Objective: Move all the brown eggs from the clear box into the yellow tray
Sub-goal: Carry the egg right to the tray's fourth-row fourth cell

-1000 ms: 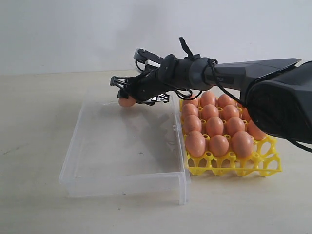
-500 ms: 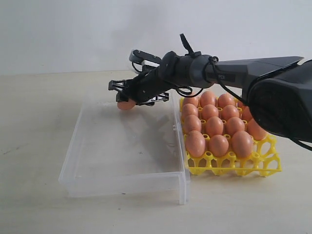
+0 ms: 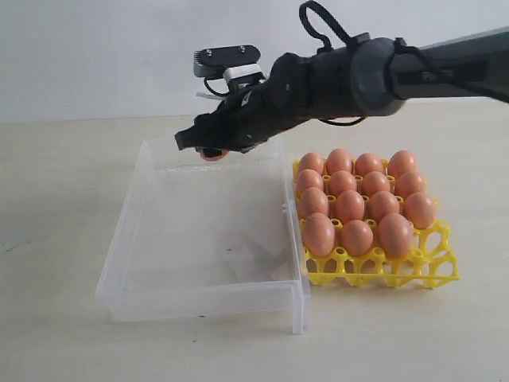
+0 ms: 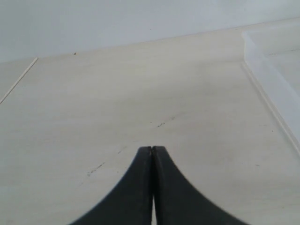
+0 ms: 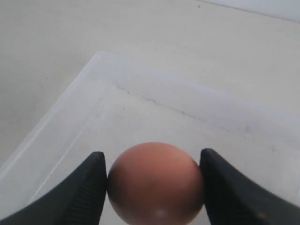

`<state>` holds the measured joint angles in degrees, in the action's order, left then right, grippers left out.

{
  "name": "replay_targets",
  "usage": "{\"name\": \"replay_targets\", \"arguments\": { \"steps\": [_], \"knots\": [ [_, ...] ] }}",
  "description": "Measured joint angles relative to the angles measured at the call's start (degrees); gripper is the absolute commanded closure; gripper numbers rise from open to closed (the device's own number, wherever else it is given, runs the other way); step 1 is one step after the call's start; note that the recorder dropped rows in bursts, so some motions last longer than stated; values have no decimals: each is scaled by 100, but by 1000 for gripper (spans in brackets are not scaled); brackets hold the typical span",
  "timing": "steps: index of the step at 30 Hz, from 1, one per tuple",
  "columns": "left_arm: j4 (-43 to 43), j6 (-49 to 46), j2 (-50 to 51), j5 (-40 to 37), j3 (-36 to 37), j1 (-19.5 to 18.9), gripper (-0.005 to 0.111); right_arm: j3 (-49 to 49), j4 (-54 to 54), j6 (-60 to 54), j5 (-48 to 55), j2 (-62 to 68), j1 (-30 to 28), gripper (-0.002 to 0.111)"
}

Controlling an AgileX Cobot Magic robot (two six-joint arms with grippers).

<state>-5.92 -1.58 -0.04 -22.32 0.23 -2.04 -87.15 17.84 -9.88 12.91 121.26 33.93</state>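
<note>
Egg (image 5: 156,183) clamped in right end effector (image 3: 208,147) above the box's back part; tray (image 3: 383,272) lies beyond box's side wall.

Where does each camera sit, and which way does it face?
Exterior view: off the arms, facing across the table at the clear box and yellow tray; the right arm reaches in, right gripper holding a brown egg.
Left wrist view: on the left wrist, facing down over the shut left gripper at bare table and one box wall.
Right wrist view: on the right wrist, facing down between the gripper's fingers at the egg and a box corner.
Shared: exterior and right wrist both show that egg.
</note>
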Motion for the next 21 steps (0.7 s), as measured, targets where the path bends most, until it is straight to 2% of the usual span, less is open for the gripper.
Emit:
{"name": "replay_targets", "arguments": {
  "steps": [4,8,15,21],
  "knots": [
    [0,0,0,0,0,0,107,1839,-42,-77,-1000,-1295,0,108],
    [0,0,0,0,0,0,107,2828,-53,-450,-1189,-2265,-65,108],
    [0,0,0,0,0,0,107,3319,-323,-557,-354,-2887,-541,108],
    [0,0,0,0,0,0,107,3356,-1784,393,581,-2942,-951,108]
  ]
}}
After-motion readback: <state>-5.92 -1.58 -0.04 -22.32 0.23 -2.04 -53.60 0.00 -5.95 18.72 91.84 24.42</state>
